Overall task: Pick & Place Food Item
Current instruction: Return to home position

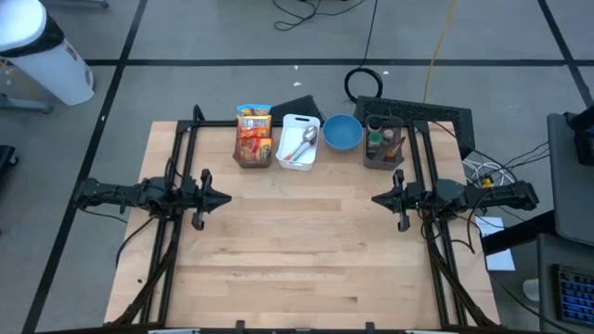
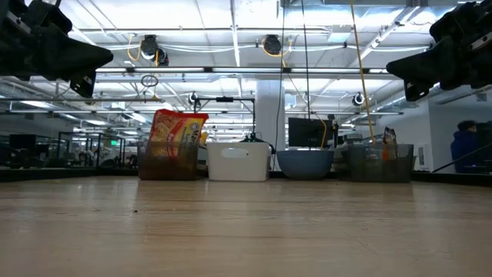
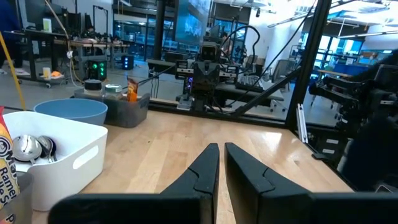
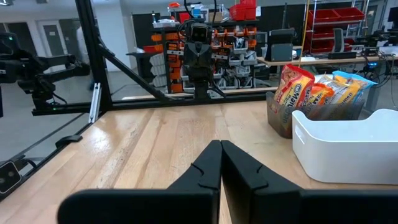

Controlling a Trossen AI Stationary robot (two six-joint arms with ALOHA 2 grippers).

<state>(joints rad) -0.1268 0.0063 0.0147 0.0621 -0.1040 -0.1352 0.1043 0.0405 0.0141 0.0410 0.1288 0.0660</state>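
The left claw (image 1: pixel 225 198) hangs over the left side of the desk (image 1: pixel 297 269), fingers together and empty. Along the far edge, noodle packs (image 1: pixel 252 136) stand tall out of the left black bin (image 2: pixel 165 169) — top-heavy, so a jolt to the desk could spill them. Next comes the white bin (image 2: pixel 237 163) holding spoons (image 1: pixel 304 141), then a blue bowl (image 1: pixel 342 133) and the right black bin (image 2: pixel 377 165), whose contents are too small to name. The right claw (image 1: pixel 378 198) faces the left one, closed on nothing — there is little risk unless an arm swings wide.
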